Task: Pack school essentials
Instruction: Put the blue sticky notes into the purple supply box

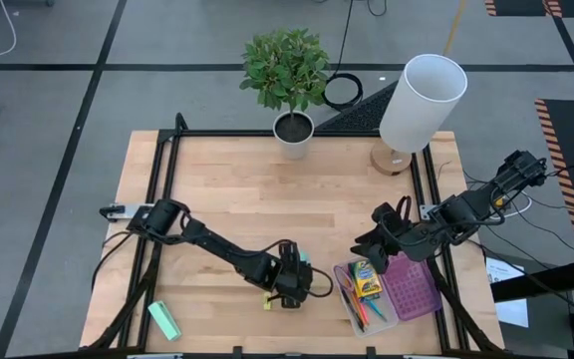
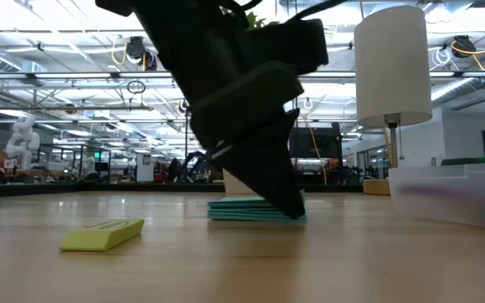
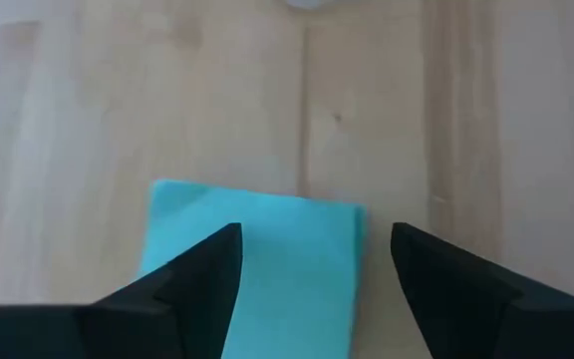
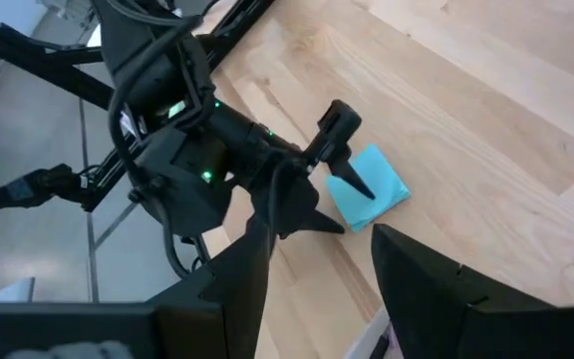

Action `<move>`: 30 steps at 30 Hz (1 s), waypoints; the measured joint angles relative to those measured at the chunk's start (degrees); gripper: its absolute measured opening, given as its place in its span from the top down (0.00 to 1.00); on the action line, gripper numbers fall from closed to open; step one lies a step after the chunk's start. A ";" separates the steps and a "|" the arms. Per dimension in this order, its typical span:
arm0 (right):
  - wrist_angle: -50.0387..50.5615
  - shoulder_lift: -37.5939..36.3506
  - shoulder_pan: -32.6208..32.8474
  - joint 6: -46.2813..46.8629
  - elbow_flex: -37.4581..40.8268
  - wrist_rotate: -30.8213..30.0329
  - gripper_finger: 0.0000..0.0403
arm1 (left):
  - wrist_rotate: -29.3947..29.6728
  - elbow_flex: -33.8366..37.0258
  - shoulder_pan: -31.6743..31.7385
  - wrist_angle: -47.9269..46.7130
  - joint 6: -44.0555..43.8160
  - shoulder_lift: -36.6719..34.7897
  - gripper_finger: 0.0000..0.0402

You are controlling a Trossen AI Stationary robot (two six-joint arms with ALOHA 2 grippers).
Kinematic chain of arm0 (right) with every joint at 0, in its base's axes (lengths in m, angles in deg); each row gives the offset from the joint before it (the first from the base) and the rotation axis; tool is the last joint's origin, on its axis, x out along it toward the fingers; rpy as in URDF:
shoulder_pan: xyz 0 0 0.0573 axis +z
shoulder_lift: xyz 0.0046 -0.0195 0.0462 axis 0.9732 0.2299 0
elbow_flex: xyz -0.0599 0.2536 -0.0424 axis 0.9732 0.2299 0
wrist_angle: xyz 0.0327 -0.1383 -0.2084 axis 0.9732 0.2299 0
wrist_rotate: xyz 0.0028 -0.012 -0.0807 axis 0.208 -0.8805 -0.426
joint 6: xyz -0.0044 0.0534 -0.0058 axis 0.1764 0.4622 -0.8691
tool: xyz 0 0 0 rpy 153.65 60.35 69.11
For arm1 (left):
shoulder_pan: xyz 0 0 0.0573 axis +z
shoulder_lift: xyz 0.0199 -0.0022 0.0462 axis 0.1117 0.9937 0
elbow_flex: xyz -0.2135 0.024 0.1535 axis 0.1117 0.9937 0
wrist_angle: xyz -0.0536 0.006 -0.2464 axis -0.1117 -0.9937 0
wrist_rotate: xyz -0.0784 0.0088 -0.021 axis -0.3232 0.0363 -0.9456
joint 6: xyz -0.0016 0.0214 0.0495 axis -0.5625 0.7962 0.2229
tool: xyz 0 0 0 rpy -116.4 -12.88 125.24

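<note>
Sticky-note pad (image 3: 257, 264) | half hidden beneath spread left claw (image 3: 312, 269) | near edge cut off

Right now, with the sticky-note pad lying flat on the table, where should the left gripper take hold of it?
Probably across two opposite side edges, coming straight down. The sticky-note pad lies flat and thin on the table, so only its edges offer purchase. The left gripper is open above it, one finger over the pad, the other beside its edge.
</note>
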 joint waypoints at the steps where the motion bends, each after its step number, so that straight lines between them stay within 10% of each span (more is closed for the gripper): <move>1: 0.03 -0.03 0.02 -0.02 0.00 0.02 0.58 | 0.84 -0.01 -0.05 -0.07 -0.26 -0.01 0.37; 30: -0.04 -0.42 0.13 -2.16 0.00 1.82 0.58 | 1.88 -0.21 -1.39 2.53 3.26 2.40 0.77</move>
